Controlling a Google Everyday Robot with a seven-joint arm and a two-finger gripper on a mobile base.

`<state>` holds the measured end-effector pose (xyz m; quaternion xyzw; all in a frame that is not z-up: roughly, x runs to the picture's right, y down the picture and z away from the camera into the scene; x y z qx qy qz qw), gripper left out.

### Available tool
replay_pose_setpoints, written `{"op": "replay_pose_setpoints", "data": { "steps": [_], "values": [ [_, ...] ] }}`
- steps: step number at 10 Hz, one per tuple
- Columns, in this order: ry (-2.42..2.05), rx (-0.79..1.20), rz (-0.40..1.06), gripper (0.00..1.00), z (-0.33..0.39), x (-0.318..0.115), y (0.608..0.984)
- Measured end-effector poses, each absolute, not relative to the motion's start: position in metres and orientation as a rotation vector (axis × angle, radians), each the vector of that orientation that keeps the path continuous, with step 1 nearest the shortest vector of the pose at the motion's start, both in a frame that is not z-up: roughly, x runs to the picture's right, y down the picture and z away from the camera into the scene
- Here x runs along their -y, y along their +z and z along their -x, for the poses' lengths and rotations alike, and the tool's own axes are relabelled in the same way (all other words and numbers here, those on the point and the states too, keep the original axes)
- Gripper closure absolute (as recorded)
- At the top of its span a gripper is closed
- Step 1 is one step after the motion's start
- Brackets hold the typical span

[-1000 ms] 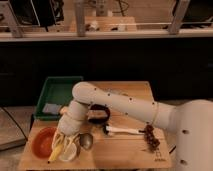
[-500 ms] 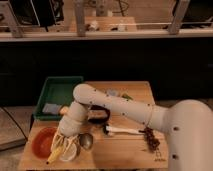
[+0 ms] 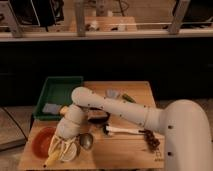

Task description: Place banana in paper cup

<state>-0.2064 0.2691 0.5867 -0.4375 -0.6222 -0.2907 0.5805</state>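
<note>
Reaches over the wooden surface (image 3: pixel 125 152) to its front-left corner, just beside the orange bowl (image 3: pixel 41 142). Hangs the pincer (image 3: pixel 61 147) over the paper cup (image 3: pixel 73 153), apparently clamped together on the banana (image 3: pixel 51 160), yellow end jutting past the rim toward lower left. Looks light, soft and easily bruised, a little slick-skinned; best gripped gently across the middle, then tipped end-first into that narrow cup.

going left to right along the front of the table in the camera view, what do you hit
orange bowl → paper cup, with the gripper right over it, jaws shut on the banana → metal cup → white-handled utensil → dark brown item
</note>
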Motion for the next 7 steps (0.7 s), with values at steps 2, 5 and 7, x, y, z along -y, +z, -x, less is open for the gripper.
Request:
{"op": "replay_pose_setpoints", "data": {
  "steps": [2,5,7],
  "values": [
    [-0.665,1.467,1.028,1.00,0.206,-0.271,0.588],
    [-0.643,1.472,1.037,1.00,0.207,-0.274,0.594],
    [-0.630,1.463,1.044,1.00,0.206,-0.275,0.599]
  ]
}}
